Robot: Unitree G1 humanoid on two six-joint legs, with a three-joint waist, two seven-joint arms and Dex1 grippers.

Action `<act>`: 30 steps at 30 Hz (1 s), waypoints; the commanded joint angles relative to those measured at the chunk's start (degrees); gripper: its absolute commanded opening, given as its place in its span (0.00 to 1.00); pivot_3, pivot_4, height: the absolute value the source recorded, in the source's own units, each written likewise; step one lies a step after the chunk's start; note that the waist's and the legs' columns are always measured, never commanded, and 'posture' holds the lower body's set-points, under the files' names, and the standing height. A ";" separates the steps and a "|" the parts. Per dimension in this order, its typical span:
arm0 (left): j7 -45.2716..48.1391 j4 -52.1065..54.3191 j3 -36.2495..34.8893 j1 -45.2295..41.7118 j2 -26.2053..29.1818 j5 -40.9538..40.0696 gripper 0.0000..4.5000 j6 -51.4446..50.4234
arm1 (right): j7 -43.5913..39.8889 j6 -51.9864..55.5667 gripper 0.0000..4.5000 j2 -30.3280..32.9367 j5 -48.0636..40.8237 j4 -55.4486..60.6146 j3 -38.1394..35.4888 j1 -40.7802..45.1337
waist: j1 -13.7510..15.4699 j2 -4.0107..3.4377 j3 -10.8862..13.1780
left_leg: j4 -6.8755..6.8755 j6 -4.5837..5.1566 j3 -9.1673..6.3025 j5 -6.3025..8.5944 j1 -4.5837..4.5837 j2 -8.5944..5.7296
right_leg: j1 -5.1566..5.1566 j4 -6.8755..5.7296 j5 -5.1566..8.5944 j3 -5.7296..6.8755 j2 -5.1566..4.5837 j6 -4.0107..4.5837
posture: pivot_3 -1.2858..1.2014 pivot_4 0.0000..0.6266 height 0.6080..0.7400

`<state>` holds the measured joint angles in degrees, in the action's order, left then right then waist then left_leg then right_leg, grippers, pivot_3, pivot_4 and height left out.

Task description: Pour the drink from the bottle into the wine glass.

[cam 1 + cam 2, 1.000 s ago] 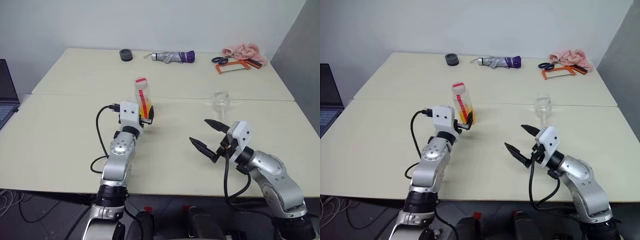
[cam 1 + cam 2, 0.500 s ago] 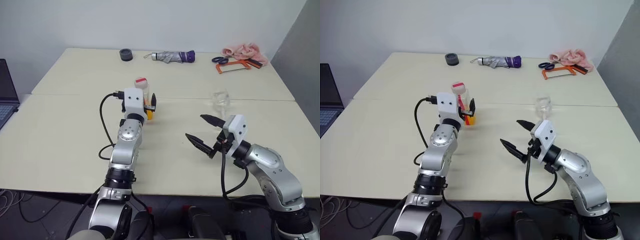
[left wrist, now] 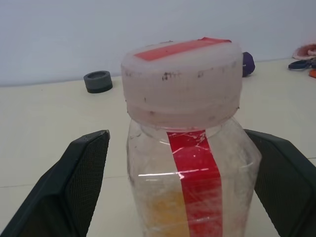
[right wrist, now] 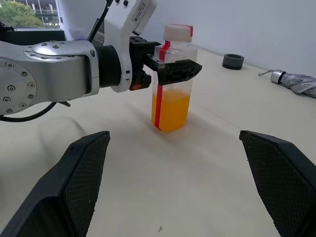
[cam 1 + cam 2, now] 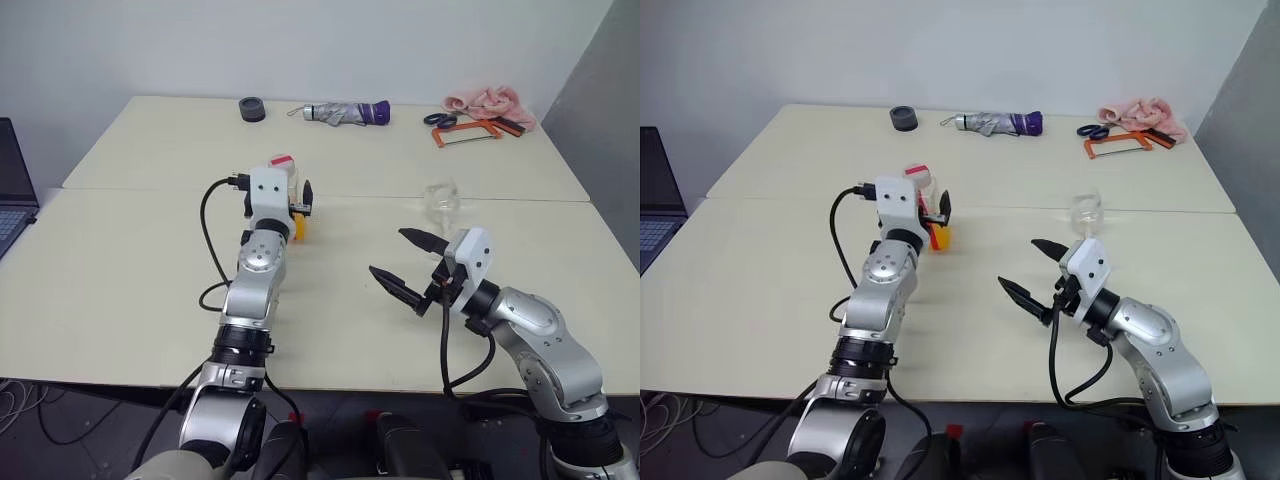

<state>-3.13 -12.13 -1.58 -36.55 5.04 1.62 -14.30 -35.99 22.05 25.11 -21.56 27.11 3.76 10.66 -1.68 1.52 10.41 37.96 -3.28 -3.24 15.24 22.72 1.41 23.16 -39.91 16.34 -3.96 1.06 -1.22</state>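
Bottle (image 4: 171, 81) stands upright on the table (image 5: 130, 260), left of centre, just near of the seam between the two tabletops. Long axis vertical, cap (image 3: 181, 81) up and on. Drink (image 4: 171, 111) fills roughly the lower third. Red label strip faces the near side, toward the left wrist camera.

Left gripper (image 5: 298, 205): fingers spread wide, one on each side of the bottle at about shoulder height, just under the cap. Gaps show on both sides in the left wrist view, so not gripping, nothing held.

Right gripper (image 5: 410, 268): fingers fully apart, empty, hovering over the near right of the table, pointing left toward the bottle.

Glass (image 5: 440, 203) upright, well to the right of the bottle and just beyond the right gripper. Looks empty.

Risks, as judged:
- Grip sits high on the bottle. Closing near the shoulder with the liquid weight low could let the bottle swing or slip when lifted.
- One finger touching first would push the light bottle over or skid it, since it is free-standing.
- Cap is on; tilting before it is removed pours nothing. Unscrewing with a weak hold may spin the bottle.
- Glass is top-heavy on a thin stem; the right gripper is near it and a careless sweep could topple it.
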 commanded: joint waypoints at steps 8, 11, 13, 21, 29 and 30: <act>0.05 -1.26 0.50 -3.12 0.02 1.20 0.99 1.94 | -0.58 -0.84 1.00 0.24 -0.36 1.35 -0.29 0.58 | 0.00 0.00 0.00 | 0.00 0.00 -0.01 0.00 0.01 0.00 | 0.00 0.00 0.00 0.01 0.00 0.00 | 0.52 0.24 1.00; 0.00 -1.59 0.51 -3.45 -0.05 1.35 0.99 2.13 | -0.62 -0.94 1.00 0.19 -0.31 1.16 -0.27 0.61 | 0.00 0.00 0.00 | 0.00 0.00 0.00 0.00 0.01 0.00 | 0.00 0.00 0.00 0.01 -0.01 0.00 | 0.52 0.24 1.00; 0.04 -1.76 0.47 -3.50 -0.04 1.36 0.99 2.31 | -0.69 -1.01 1.00 0.20 -0.25 0.98 -0.24 0.67 | 0.00 0.00 0.00 | 0.00 0.00 0.00 0.00 0.00 -0.01 | 0.00 0.00 0.00 0.00 -0.01 0.00 | 0.52 0.24 1.00; 0.05 -1.55 0.59 -2.98 0.05 1.55 0.60 2.43 | -0.96 -1.31 1.00 0.27 -0.08 0.54 -0.16 0.82 | 0.00 0.00 0.00 | 0.00 0.00 0.00 0.00 0.01 -0.01 | 0.00 -0.01 0.00 0.01 -0.01 0.00 | 0.52 0.24 1.00; 0.08 -1.24 0.83 -2.53 -0.03 1.69 0.48 2.46 | -1.10 -1.65 1.00 0.02 0.17 0.12 0.06 1.15 | -0.01 0.00 0.00 | 0.00 0.00 0.00 0.00 0.01 0.00 | 0.00 -0.01 0.00 0.00 -0.01 0.00 | 0.52 0.24 1.00; 0.13 -1.18 0.84 -2.47 -0.04 1.65 0.48 2.51 | -1.08 -1.73 1.00 -0.06 0.23 0.05 0.12 1.23 | -0.01 0.00 0.00 | 0.00 0.00 0.00 0.00 0.01 0.00 | 0.00 -0.01 0.00 0.00 -0.01 0.00 | 0.52 0.24 1.00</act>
<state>-3.03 -15.16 -1.38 -38.68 5.03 2.49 -13.15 -36.66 21.81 25.13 -21.43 26.39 3.80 10.76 -1.69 1.51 10.41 37.97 -3.28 -3.24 15.24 22.73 1.40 23.16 -39.91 16.34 -3.95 1.05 -1.22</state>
